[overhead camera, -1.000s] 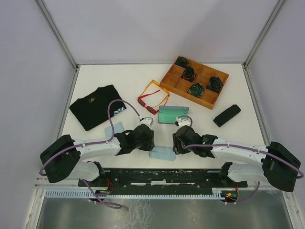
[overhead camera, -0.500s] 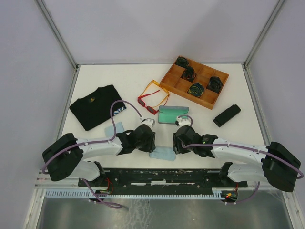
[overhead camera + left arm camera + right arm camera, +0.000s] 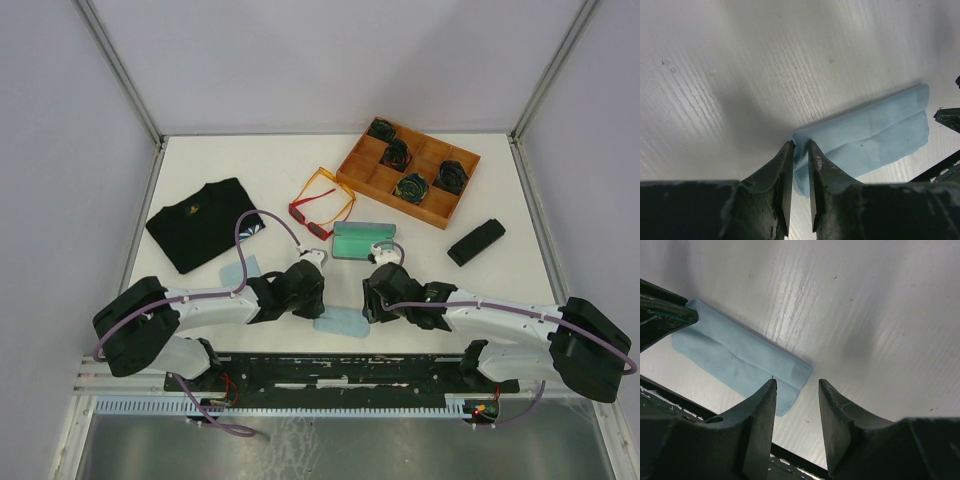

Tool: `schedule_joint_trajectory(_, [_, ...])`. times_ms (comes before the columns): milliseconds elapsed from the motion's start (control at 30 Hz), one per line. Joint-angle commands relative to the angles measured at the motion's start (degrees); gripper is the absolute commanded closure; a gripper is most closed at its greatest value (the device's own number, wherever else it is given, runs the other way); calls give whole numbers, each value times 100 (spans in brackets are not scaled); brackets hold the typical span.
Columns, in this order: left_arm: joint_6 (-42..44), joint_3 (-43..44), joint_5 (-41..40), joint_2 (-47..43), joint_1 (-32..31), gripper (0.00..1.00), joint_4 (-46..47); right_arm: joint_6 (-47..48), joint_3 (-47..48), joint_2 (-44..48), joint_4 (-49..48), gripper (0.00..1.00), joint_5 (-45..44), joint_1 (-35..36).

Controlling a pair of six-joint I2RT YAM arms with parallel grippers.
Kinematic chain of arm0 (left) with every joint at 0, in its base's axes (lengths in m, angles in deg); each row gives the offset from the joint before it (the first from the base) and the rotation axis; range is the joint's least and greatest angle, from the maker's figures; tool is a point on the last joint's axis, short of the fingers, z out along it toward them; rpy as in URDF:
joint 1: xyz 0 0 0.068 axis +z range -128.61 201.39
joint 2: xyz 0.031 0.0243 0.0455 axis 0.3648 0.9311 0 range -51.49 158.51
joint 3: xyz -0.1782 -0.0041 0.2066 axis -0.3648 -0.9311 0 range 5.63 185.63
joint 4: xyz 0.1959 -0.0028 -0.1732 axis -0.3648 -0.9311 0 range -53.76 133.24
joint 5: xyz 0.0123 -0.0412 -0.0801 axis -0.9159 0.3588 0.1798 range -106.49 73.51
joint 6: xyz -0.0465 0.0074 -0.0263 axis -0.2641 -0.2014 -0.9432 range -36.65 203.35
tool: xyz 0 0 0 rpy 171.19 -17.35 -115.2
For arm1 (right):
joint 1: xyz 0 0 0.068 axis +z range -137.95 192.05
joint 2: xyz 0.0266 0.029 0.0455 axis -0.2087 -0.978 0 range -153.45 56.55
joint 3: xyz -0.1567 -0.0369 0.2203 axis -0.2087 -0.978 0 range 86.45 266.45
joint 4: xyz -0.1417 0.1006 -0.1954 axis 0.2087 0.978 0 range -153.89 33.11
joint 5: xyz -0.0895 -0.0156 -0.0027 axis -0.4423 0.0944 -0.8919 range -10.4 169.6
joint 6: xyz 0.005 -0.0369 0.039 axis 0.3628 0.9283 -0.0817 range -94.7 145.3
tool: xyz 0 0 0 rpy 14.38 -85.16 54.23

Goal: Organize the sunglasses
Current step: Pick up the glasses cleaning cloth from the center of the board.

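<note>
Up front: blue cloth (image 3: 340,322); green case (image 3: 362,240) beside sunglasses (image 3: 308,220).

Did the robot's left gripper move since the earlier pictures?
Yes, a little. The left gripper slid nearer the light blue cloth it is reaching, and farther from the red sunglasses, which lie still.

The left arm (image 3: 200,305) and the right arm (image 3: 505,318) are white tubes with big black blocks at the joints. A thin purple cable (image 3: 238,225) runs along each one. Both arms are fixed to a long black bar (image 3: 340,372), with little red wires (image 3: 224,384) near its ends. The left gripper (image 3: 800,146) and the right gripper (image 3: 796,384) each have two dark, curved, pointed fingers. The fingers have grey scuffs and dark, flat inner sides.
</note>
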Motion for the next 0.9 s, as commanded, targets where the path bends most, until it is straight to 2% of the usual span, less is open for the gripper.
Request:
schedule_joint_trajectory(0, [219,-4,108,14,-20,77,142,-29,0,141,-148,53,-19,-24])
schedule_joint_trajectory(233, [232,-38,41,-1,-23,91,142,-59,59,65,-113,46,-61,-27])
schedule_joint_trajectory(367, [236,-42,3,-27,-20,97,129,-30,176,-98,-109,47,-23,-20])
schedule_joint_trajectory(500, [246,-41,-35,-59,-22,97,101,-31,212,-261,-248,50,90,-29])
schedule_joint_trajectory(867, [263,-60,-80,-51,-18,97,59,-158,183,-583,-561,52,98,-76])
